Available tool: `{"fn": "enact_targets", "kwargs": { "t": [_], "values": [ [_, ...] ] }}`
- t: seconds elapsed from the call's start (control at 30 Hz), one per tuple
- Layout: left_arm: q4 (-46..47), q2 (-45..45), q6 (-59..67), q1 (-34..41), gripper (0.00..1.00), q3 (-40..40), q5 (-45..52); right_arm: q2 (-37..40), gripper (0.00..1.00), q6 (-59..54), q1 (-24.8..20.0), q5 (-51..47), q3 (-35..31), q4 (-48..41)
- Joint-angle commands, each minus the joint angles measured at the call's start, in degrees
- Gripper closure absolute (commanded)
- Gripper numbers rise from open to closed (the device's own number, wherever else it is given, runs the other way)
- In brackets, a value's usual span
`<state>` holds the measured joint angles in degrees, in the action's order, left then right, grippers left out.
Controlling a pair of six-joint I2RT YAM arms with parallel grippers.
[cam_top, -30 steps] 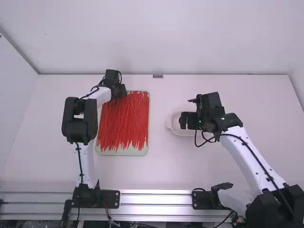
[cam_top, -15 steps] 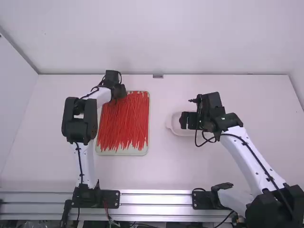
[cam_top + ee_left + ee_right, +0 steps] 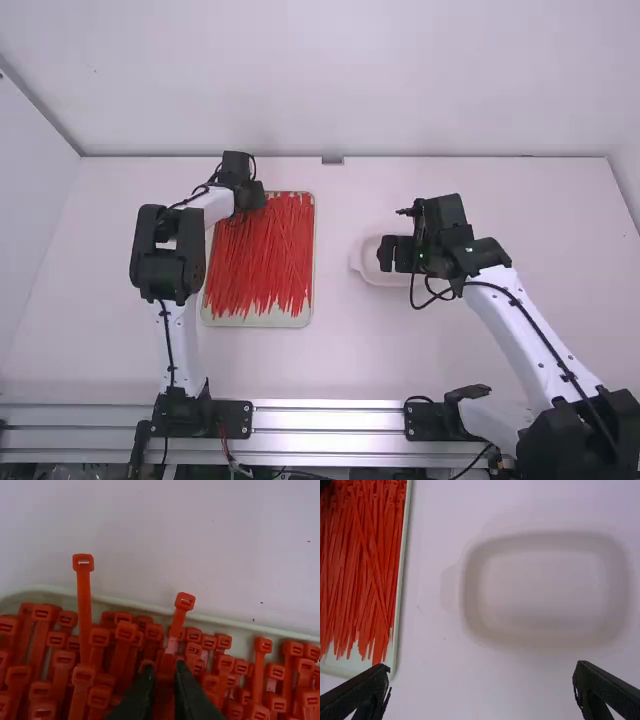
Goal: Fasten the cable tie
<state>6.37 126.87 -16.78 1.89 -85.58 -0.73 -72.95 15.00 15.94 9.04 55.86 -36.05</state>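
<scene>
The left end effector (image 3: 163, 670) sits at the far left corner of the shallow pale rectangular tray (image 3: 255, 321). Its two black fingers (image 3: 142, 692) are drawn almost together, pinching the strap of one red plastic cable tie (image 3: 183, 602). That tie slants up out of the heap, with its square head just past the tray's far rim (a second tie (image 3: 83, 563) pokes out farther beside it, ungripped). Around the fingers, the heap of red cable ties (image 3: 262, 255) fills the tray, their heads crowded against the rim and pressing close on both sides of the held strap.

To the right, well apart from the tray on the white table (image 3: 480, 190), lies a white rounded-rectangular plastic dish (image 3: 472, 595) with a small tab on the side facing the tray.

The right end effector (image 3: 388, 255) hangs over this dish with its fingers (image 3: 362, 695) spread wide, gripping nothing and touching nothing. The tray's near edge shows off to its side in the right wrist view
</scene>
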Motion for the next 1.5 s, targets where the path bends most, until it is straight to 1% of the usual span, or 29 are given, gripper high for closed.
{"fn": "enact_targets", "kwargs": {
  "t": [0.0, 0.17, 0.33, 0.43, 0.57, 0.8, 0.87, 0.93, 1.0, 1.1, 1.3, 1.47],
  "values": [
    [0.31, 0.76, -0.39, -0.48, 0.91, 0.48, -0.39, 0.68, 0.02, 0.0, 0.07, -0.02, -0.37, 0.0],
    [0.17, 0.76, -0.63, -0.5, 0.96, 0.48, -0.39, 0.68, 0.02, 0.0, 0.09, -0.02, -0.37, 0.0],
    [-0.11, 0.76, -1.01, -0.15, 0.97, 0.42, -0.37, 0.68, 0.02, 0.02, 0.15, 0.0, -0.37, -0.15],
    [1.46, 0.74, -0.96, -0.17, 0.98, -1.16, -0.39, 0.68, 0.02, 0.0, 0.15, 0.0, -0.37, -0.15],
    [5.97, 0.63, -0.74, -0.2, 0.98, -5.53, -0.39, 0.68, 0.02, 0.0, 0.15, 0.09, -0.37, -0.2],
    [16.76, -0.37, -0.39, -0.17, 0.98, -17.03, -0.42, 0.68, 0.02, -0.02, 0.15, -0.04, -0.37, -0.11],
    [21.66, -1.03, -0.59, 0.04, 0.98, -21.27, -0.44, 0.68, 0.02, -0.02, 0.15, 0.0, -0.37, 0.2],
    [24.41, -1.75, -0.52, 0.0, 0.98, -23.41, -0.46, 0.68, 0.02, -0.02, 0.17, 0.02, -0.37, 0.61],
    [27.56, -2.97, -0.57, 0.13, 0.98, -25.38, -0.39, 0.68, 0.02, -0.26, 0.15, 0.17, -0.37, 1.4],
    [30.32, -6.1, -0.55, 0.81, 0.98, -25.66, -1.14, 0.72, 0.02, -0.31, 0.17, 0.17, -0.28, 2.25],
    [33.75, -12.28, -0.39, 1.77, 0.98, -25.64, -3.45, 0.72, 0.02, -1.33, 0.15, 0.15, -0.28, 3.74],
    [36.11, -19.37, -0.35, 3.61, 0.98, -25.64, -6.6, 0.72, 0.02, -1.55, 0.15, 0.17, -0.28, 4.59]
  ]
}}
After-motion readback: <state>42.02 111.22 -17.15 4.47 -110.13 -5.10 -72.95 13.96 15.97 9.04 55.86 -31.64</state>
